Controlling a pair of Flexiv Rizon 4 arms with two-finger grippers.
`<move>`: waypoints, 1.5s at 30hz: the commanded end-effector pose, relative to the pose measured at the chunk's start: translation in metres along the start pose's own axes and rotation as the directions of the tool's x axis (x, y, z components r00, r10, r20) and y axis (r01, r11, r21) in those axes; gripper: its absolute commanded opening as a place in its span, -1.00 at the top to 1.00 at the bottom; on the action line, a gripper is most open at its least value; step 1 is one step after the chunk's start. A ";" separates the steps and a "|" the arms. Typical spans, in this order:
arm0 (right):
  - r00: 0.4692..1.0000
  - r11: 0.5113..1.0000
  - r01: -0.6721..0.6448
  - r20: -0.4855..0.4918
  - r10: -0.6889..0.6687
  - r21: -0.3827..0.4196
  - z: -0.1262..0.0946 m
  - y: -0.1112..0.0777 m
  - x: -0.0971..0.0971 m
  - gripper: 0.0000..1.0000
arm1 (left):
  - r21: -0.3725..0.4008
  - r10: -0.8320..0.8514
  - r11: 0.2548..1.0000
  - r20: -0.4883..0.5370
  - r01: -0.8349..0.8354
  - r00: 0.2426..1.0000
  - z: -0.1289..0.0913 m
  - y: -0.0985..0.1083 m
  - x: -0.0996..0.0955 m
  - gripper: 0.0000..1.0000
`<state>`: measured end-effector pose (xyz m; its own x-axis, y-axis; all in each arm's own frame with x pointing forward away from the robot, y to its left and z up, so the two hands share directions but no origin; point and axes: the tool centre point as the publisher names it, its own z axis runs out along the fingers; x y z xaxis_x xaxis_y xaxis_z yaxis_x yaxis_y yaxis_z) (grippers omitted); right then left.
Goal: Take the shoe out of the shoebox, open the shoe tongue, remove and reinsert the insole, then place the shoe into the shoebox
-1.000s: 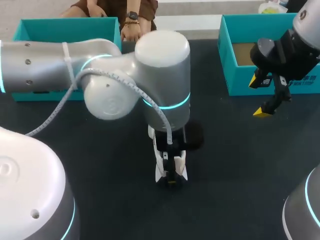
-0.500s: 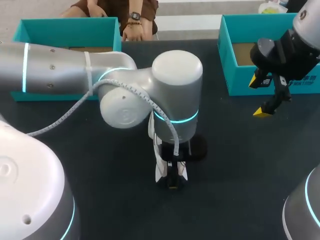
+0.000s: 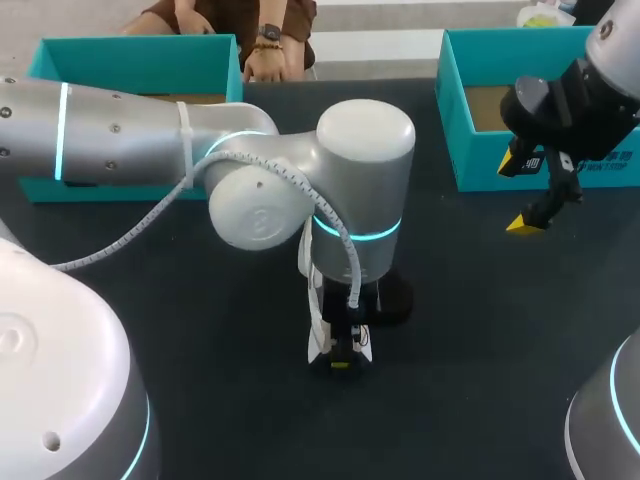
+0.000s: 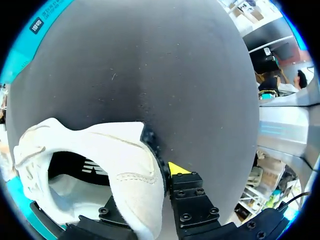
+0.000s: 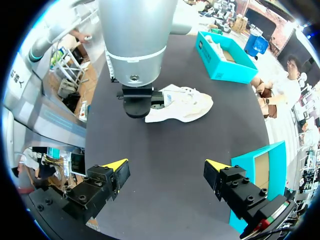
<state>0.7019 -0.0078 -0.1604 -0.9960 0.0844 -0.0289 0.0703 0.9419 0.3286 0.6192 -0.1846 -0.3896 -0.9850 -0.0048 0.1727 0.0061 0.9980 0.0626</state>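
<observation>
Left gripper (image 4: 148,191) pinching the heel wall of the white shoe (image 4: 90,150). Shoe sits mid-desk on the dark desk (image 3: 480,330), outside both boxes. Right gripper (image 5: 166,166) spread wide, holding nothing, near the right teal shoebox (image 3: 520,170). Second teal shoebox (image 3: 140,62) at the far left.

Cannot see most of the shoe (image 3: 322,346) from the head view, buried under the left arm (image 3: 360,190); can make out only a white sliver by the left gripper (image 3: 342,360); from the left wrist, loses the toe end at the view's edge and finds one yellow tip, the other tucked behind the heel wall; from the right wrist, cannot see the heel behind the black wrist block; cannot tell what lies white in the left shoebox (image 5: 225,70), too small; loses the right shoebox (image 3: 470,170) partly behind the right arm (image 3: 580,100).
</observation>
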 end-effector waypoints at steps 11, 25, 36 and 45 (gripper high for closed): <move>1.000 1.000 0.000 -0.003 0.000 0.003 0.001 0.001 -0.002 -1.00 | -0.038 0.072 0.997 0.001 -0.072 0.997 -0.125 0.040 -0.024 1.00; 1.000 1.000 0.000 -0.003 0.000 0.003 0.001 0.001 -0.002 -1.00 | 0.071 0.072 0.995 0.054 -0.075 0.996 -0.213 0.073 -0.022 1.00; 1.000 1.000 0.000 -0.003 0.000 0.003 0.001 0.001 -0.002 -1.00 | 0.071 0.072 0.995 0.054 -0.075 0.996 -0.213 0.073 -0.022 1.00; 1.000 1.000 0.000 -0.003 0.000 0.003 0.001 0.001 -0.002 -1.00 | 0.028 0.097 0.995 0.054 -0.099 0.994 -0.234 0.120 -0.064 1.00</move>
<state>0.7019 -0.0078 -0.1604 -0.9960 0.0844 -0.0288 0.0703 0.9418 0.3286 0.7028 -0.1020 -0.1787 -0.9903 0.0920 0.1039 0.0964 0.9946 0.0383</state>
